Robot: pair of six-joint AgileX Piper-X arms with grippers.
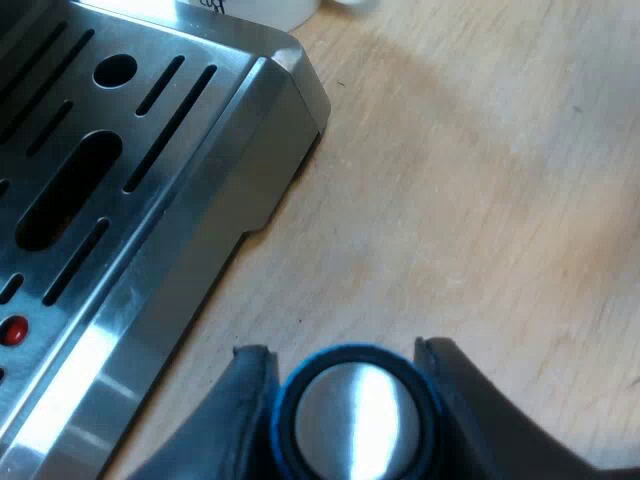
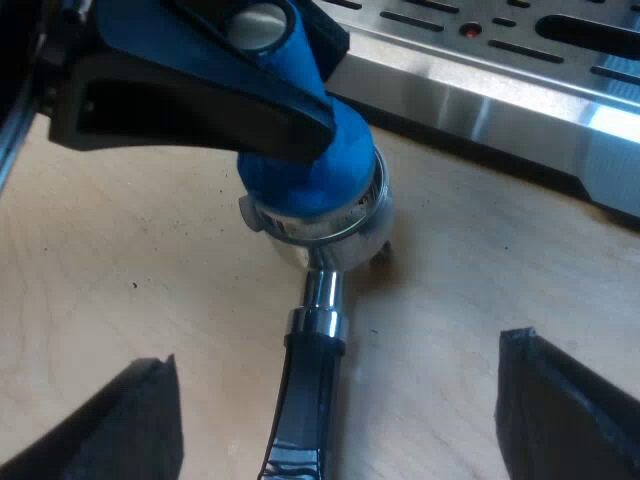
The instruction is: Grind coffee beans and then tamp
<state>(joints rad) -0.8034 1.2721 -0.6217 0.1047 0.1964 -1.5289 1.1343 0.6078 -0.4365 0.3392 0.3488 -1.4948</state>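
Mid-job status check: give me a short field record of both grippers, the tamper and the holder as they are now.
tamper: blue, base set in the basket of the holder
holder: on the wooden table, close to the machine's drip tray
left gripper: jaws shut on the tamper
right gripper: jaws open wide, either side of the holder's handle, not touching it

1. The tamper (image 2: 310, 170), gripped by the left end effector (image 1: 342, 348), stands in the holder (image 2: 335, 232) on the desk (image 2: 120, 290).
2. The holder lies beside the espresso machine (image 2: 500, 90).
3. Its handle (image 2: 305, 420) lies between the right end effector's (image 2: 337, 352) parted fingers.
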